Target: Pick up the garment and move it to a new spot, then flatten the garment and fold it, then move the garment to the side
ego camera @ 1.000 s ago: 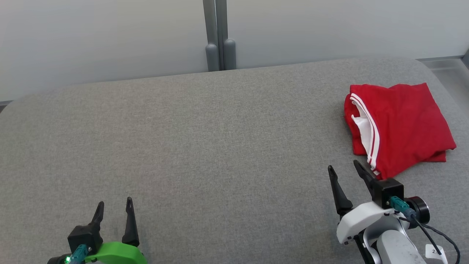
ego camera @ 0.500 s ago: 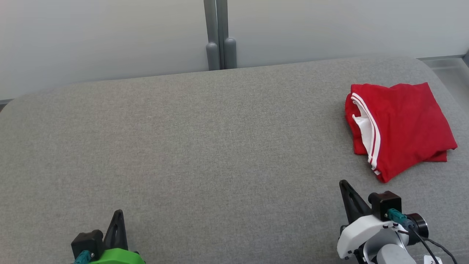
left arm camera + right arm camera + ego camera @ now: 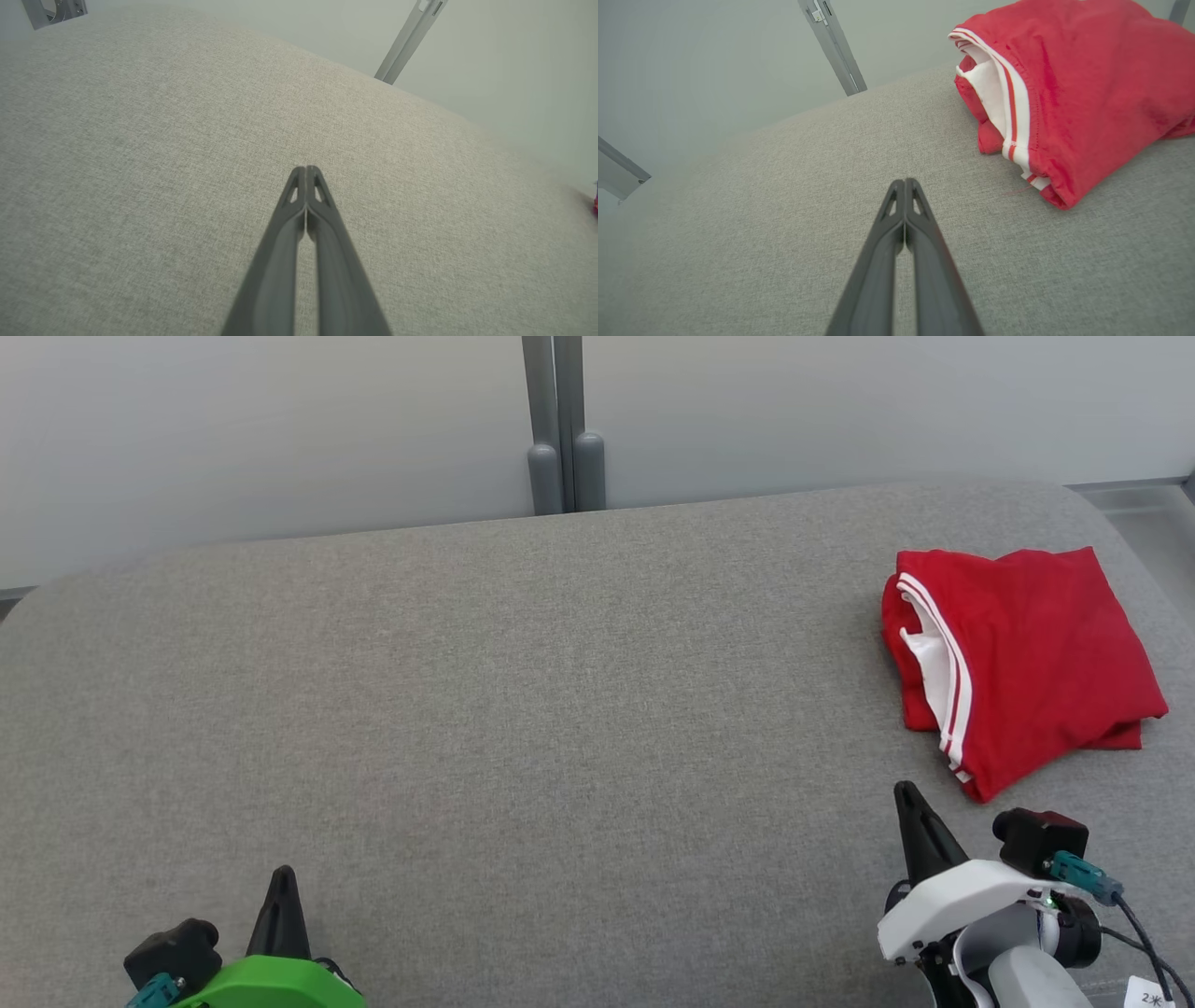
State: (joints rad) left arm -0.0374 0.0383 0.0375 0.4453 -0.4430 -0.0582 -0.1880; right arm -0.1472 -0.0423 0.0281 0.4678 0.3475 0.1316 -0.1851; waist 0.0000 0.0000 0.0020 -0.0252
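Note:
The garment [image 3: 1027, 663] is red with white stripes and lies folded at the far right of the grey padded surface [image 3: 523, 709]. In the right wrist view the garment [image 3: 1083, 93] fills the upper right. My right gripper [image 3: 910, 800] is shut and empty, just short of the garment's near corner without touching it; its tips [image 3: 904, 183] meet over bare fabric. At the lower left my left gripper [image 3: 280, 879] is also shut and holds nothing, and its closed tips [image 3: 306, 170] point over the bare grey surface, far from the garment.
A pale wall with a grey vertical post [image 3: 563, 425] stands behind the surface. The surface's rounded right edge [image 3: 1111, 527] runs close behind the garment, with floor beyond. A wide bare stretch of fabric lies between the two grippers.
Both grippers have gone from open to shut, holding nothing. Both have drawn back toward the near edge, the right one away from the garment's corner. The garment has stayed where it was.

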